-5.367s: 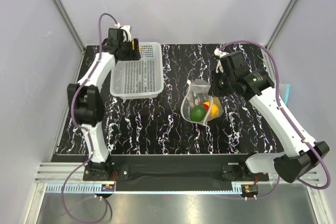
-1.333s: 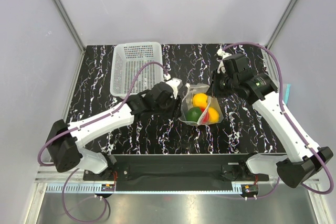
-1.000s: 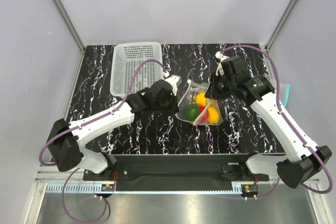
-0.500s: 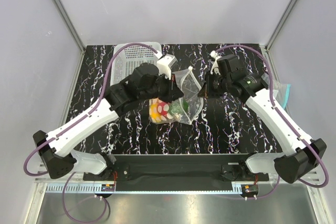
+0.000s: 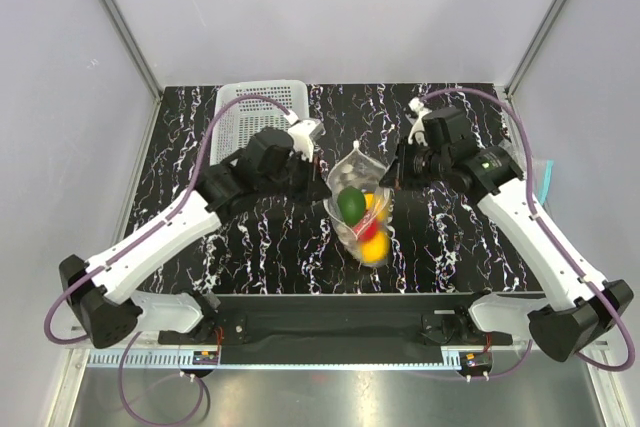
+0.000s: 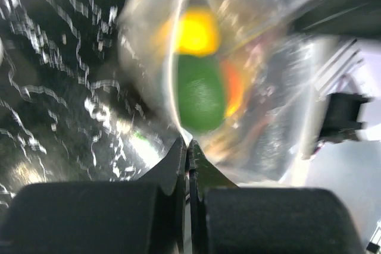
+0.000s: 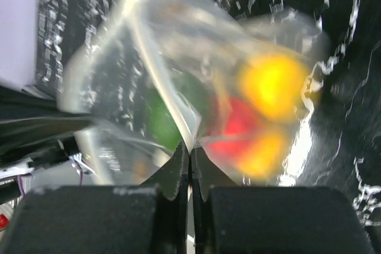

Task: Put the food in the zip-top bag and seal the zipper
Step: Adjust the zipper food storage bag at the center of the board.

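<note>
The zip-top bag (image 5: pixel 357 209) hangs over the middle of the table between my two grippers, with the food inside it. A green fruit (image 5: pixel 351 204) lies uppermost, with a red one (image 5: pixel 368 219) and a yellow one (image 5: pixel 372 243) below. My left gripper (image 5: pixel 324 178) is shut on the bag's left top edge and my right gripper (image 5: pixel 389 178) on its right top edge. The left wrist view, blurred, shows the gripper (image 6: pixel 189 144) pinching film below the green fruit (image 6: pixel 201 96). The right wrist view shows the gripper (image 7: pixel 189 150) pinching the pale zipper (image 7: pixel 164 84). I cannot tell whether the zipper is sealed.
A white mesh basket (image 5: pixel 245 107) stands at the back left, partly behind the left arm. A clear bag with a teal strip (image 5: pixel 545 179) lies off the table's right edge. Grey walls close in the back and both sides.
The left arm rose and took the bag's left edge. The bag swung left, then came back to the middle, and the fruit slid to its lower end.
</note>
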You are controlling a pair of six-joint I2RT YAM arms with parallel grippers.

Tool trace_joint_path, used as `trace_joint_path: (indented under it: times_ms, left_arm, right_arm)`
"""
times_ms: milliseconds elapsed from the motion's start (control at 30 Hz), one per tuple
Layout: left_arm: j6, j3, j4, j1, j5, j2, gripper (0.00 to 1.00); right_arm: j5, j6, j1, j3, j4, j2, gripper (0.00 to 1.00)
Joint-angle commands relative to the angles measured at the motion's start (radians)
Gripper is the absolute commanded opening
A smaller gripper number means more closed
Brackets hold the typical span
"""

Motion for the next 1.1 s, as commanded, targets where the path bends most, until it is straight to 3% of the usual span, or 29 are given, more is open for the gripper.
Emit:
trace_joint_path:
  times_ms: [0, 133, 367, 700, 900, 933, 967, 1067]
  left_arm:
    - [0.042, 0.089, -0.029, 0.005, -0.012, -0.067, 0.0]
    - [0.033, 0.021, -0.022, 0.035, 0.043, -0.069, 0.0]
    - [0.007, 0.018, 0.006, 0.034, 0.128, -0.06, 0.0]
    - [0.022, 0.105, 0.006, -0.052, 0.111, 0.057, 0.0]
    - [0.024, 0.07, 0.032, -0.057, 0.103, 0.048, 0.02]
    - [0.022, 0.055, 0.04, -0.057, 0.102, 0.04, 0.02]
    - [0.022, 0.05, 0.045, -0.057, 0.099, 0.031, 0.02]
    - [0.031, 0.046, 0.038, -0.055, 0.089, 0.03, 0.02]
  right_arm:
    - [-0.035, 0.044, 0.007, -0.065, 0.047, -0.037, 0.0]
    - [0.013, 0.062, 0.007, -0.087, 0.036, -0.112, 0.0]
    - [-0.081, 0.145, 0.037, -0.208, 0.146, -0.137, 0.0]
    - [-0.079, 0.216, 0.114, -0.162, 0.295, -0.025, 0.0]
    - [-0.079, 0.226, 0.122, -0.203, 0.343, -0.031, 0.13]
    - [-0.079, 0.223, 0.12, -0.203, 0.338, -0.032, 0.18]
    - [-0.078, 0.219, 0.122, -0.202, 0.335, -0.034, 0.32]
    - [-0.065, 0.217, 0.122, -0.206, 0.337, -0.048, 0.41]
